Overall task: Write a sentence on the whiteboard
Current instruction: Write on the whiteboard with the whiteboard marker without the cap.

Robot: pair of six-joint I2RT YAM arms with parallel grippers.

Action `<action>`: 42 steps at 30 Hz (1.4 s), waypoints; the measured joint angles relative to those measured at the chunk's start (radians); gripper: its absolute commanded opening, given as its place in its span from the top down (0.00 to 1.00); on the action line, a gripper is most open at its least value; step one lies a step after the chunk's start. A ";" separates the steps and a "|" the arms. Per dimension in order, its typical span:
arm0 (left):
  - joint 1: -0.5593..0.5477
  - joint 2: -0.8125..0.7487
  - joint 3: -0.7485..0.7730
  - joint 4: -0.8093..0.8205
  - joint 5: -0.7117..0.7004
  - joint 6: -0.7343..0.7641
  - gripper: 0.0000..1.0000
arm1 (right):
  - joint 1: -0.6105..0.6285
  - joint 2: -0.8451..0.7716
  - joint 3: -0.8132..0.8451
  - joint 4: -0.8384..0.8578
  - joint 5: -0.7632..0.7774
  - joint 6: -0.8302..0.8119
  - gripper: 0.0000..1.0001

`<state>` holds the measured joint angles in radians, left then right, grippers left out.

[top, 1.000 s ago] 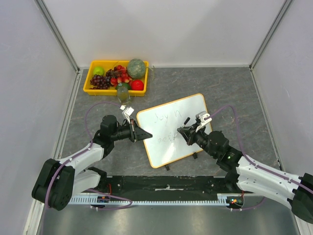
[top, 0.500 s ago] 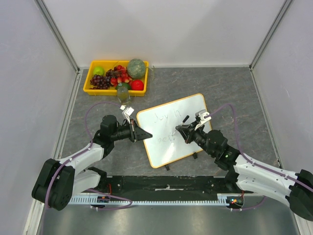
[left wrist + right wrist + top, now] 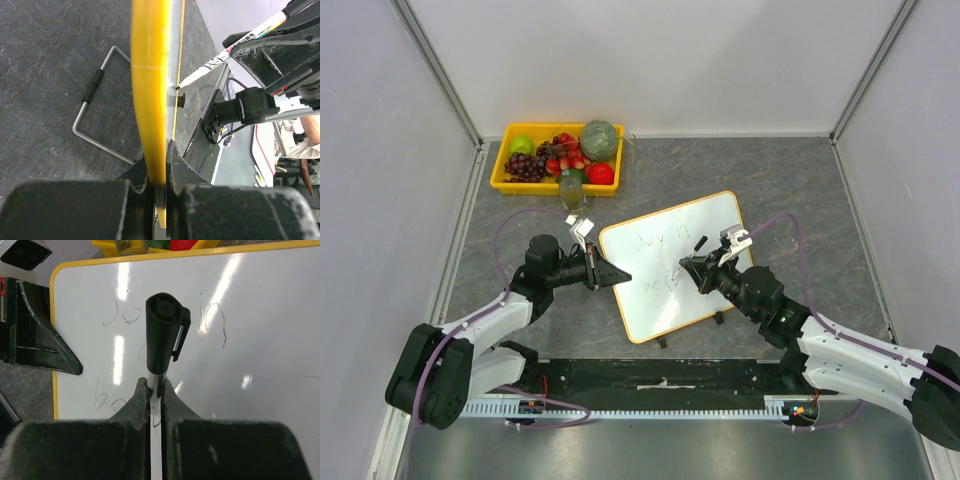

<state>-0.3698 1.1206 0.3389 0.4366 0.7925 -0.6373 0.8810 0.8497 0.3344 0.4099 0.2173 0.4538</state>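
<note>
The whiteboard [image 3: 705, 225], white with an orange-yellow frame, lies tilted in the middle of the table. My left gripper [image 3: 618, 277] is shut on its left frame edge, which shows edge-on in the left wrist view [image 3: 149, 75] between my jaws [image 3: 159, 160]. My right gripper [image 3: 688, 266] is shut on a marker [image 3: 699, 245] over the board's middle. The marker's black cap end [image 3: 162, 337] points at the right wrist camera and its tip [image 3: 179, 86] touches the board. The sentence [image 3: 658, 240] is faint, thin and in two lines [image 3: 107, 400], partly hidden by the gripper [image 3: 156, 385].
A yellow fruit tray [image 3: 510, 183] stands at the back left with a small bottle [image 3: 570, 190] just in front of it. A bent wire stand [image 3: 95, 105] lies under the board. Two black clips [image 3: 720, 320] sit at the board's near edge. White walls enclose the table.
My right gripper with the marker has shifted slightly left over the second line. The left arm and the board have not moved.
</note>
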 measured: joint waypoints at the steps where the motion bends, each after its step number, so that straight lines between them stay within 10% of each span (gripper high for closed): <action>1: 0.001 0.001 0.000 0.000 0.000 0.000 0.98 | 0.000 -0.001 -0.002 -0.003 -0.001 0.003 1.00; 42: 0.003 0.005 -0.002 0.007 0.004 0.000 0.98 | 0.001 0.053 -0.002 0.068 0.087 0.026 1.00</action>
<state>-0.3664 1.1259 0.3370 0.4438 0.7967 -0.6373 0.8818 0.9028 0.3328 0.4778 0.3038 0.4801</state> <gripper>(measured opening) 0.086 0.046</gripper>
